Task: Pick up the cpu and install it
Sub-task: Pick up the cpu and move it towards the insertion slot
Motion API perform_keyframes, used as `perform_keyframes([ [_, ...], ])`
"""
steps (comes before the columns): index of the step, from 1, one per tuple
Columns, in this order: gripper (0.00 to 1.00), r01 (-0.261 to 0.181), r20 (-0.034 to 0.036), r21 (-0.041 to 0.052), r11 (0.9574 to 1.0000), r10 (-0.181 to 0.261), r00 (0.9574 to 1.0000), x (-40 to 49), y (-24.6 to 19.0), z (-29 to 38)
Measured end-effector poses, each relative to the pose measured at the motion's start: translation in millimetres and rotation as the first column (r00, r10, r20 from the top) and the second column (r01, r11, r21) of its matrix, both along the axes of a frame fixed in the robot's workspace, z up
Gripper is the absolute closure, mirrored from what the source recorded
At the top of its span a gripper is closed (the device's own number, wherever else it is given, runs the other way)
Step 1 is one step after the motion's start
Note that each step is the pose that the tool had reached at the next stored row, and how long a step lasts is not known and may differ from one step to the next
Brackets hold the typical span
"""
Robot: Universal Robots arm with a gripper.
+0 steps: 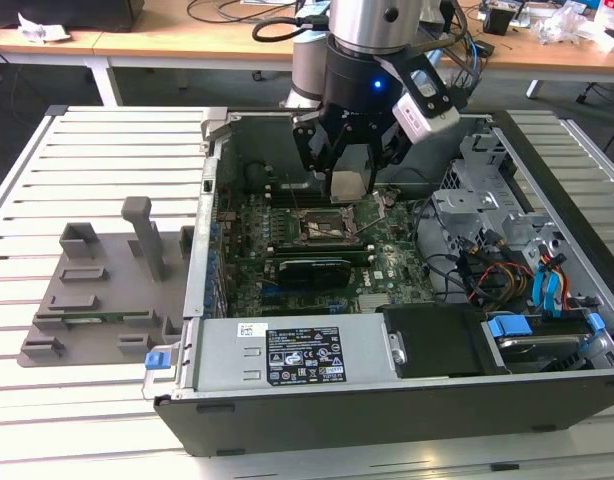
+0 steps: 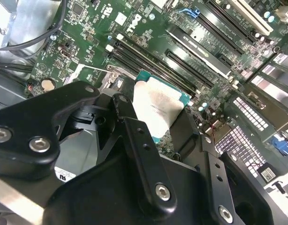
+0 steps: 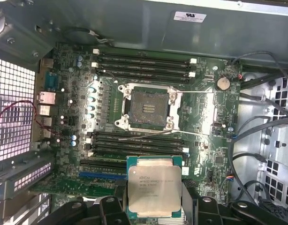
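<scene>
Black gripper (image 1: 349, 165) is pinching the flat silver-grey square cpu (image 3: 153, 190). Open silver-framed socket (image 3: 148, 107) is sitting just beside it, lower down.

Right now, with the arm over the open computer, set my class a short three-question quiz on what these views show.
1. True or false: the end effector holds the cpu above the motherboard.
2. Multiple choice: the socket is A) empty, B) filled with a chip, C) covered by a cooler.
3. Fill in: the grey fixture plate lies on the exterior view's ____ of the computer case.
Key: 1 true; 2 A; 3 left.
</scene>
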State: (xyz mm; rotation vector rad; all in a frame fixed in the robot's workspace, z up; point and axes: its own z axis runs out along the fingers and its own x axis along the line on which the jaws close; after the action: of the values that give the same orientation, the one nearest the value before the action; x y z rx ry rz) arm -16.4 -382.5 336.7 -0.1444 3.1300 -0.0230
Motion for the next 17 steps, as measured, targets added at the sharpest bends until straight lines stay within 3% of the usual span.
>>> perform_keyframes([
  [8, 0.45, 0.0, 0.0, -0.0001, 1.0, 0.0, 1.0, 2.1, 0.3, -6.3],
  [11, 0.45, 0.0, 0.0, -0.0001, 1.0, 0.0, 1.0, 5.3, 4.7, -8.4],
  [14, 0.45, 0.0, 0.0, -0.0012, 1.0, 0.0, 1.0, 11.7, 15.6, -11.1],
  [17, 0.45, 0.0, 0.0, -0.0016, 1.0, 0.0, 1.0, 13.4, 19.5, -15.2],
])
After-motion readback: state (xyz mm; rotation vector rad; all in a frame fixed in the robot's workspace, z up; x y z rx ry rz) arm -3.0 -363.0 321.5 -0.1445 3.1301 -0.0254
